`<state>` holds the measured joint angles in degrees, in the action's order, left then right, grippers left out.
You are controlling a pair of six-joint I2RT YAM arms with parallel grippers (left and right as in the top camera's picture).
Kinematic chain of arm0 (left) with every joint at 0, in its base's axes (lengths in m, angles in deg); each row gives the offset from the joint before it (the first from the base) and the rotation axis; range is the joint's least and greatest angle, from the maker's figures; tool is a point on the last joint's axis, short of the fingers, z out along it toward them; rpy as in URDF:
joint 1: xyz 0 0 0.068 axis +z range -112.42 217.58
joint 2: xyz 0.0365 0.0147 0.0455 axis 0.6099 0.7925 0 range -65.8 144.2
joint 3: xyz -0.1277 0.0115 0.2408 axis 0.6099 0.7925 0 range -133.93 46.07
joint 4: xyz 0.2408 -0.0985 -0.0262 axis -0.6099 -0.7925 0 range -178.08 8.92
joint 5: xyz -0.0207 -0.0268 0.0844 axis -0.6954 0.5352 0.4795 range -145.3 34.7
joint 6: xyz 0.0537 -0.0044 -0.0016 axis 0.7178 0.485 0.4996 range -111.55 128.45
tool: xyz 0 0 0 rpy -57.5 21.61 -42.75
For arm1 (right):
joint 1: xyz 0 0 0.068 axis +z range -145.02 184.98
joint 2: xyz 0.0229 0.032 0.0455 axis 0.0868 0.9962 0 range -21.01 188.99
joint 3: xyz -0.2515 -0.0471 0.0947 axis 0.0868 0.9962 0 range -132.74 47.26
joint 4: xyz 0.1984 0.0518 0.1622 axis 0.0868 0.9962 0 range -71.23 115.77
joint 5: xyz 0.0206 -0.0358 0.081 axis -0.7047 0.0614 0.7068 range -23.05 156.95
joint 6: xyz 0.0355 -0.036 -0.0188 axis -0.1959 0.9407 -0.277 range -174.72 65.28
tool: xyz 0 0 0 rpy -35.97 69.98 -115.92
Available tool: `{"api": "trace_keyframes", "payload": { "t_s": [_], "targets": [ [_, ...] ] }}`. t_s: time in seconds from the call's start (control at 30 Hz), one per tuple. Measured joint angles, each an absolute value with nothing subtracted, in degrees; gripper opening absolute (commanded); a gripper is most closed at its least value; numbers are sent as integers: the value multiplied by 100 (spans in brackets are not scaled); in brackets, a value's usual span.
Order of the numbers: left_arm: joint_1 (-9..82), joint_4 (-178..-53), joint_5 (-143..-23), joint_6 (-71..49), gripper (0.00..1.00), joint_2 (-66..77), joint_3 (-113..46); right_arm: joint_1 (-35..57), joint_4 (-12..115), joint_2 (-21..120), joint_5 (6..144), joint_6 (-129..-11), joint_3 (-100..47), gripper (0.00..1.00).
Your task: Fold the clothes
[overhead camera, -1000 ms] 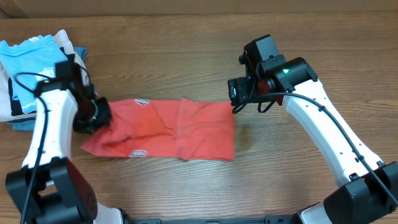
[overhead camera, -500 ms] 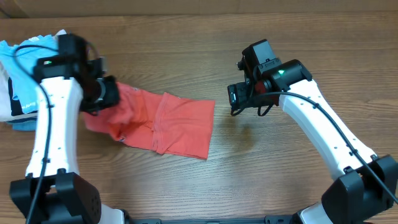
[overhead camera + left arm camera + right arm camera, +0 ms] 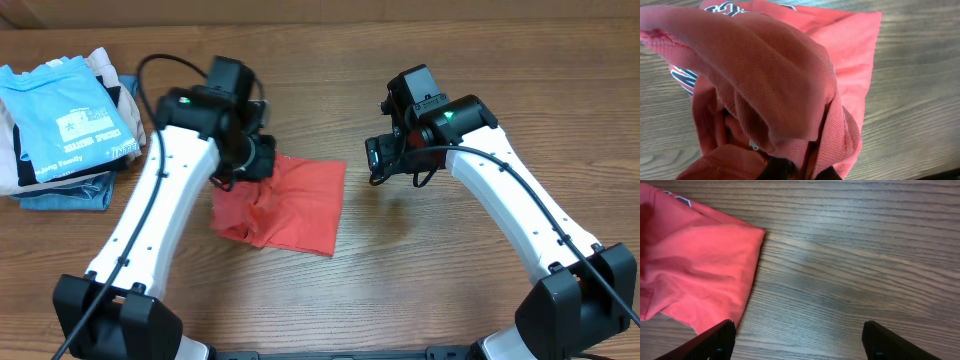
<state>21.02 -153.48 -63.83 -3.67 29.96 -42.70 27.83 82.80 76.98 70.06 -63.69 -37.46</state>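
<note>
Overhead, the left claw [image 3: 248,162] is clenching the red shirt [image 3: 300,205]; the right claw [image 3: 380,158] is hanging released. Lay edges flush.

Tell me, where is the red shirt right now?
In the overhead view the red shirt lies bunched mid-table, one end pinched by the left gripper, the right gripper hovering just beyond its other edge.

Nothing legible
Print on the light blue T-shirt [image 3: 70,110] is too small to read; lettering on the coral-red T-shirt [image 3: 790,75] is cut off by folds.
</note>
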Motion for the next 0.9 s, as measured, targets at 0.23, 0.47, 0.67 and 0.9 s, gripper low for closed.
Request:
{"api": "trace_keyframes", "payload": {
  "t_s": [0.23, 0.47, 0.67, 0.9],
  "targets": [
    [1619, -15313, -6171, -535, 7, 3110, -4270, 2783, 8282, 7698, 7122, -6369, -3746, 85],
    [1364, -15193, -6106, -651, 5, 3519, -4270, 2783, 8287, 7698, 7124, -6369, -3746, 85],
    [1235, -15066, -6106, -734, 4, 3578, -4270, 2783, 8291, 7698, 7124, -6369, -3746, 85],
    [1215, -15053, -6130, -773, 4, 3580, -4270, 2783, 8289, 7698, 7126, -6369, -3746, 85]
  ]
}}
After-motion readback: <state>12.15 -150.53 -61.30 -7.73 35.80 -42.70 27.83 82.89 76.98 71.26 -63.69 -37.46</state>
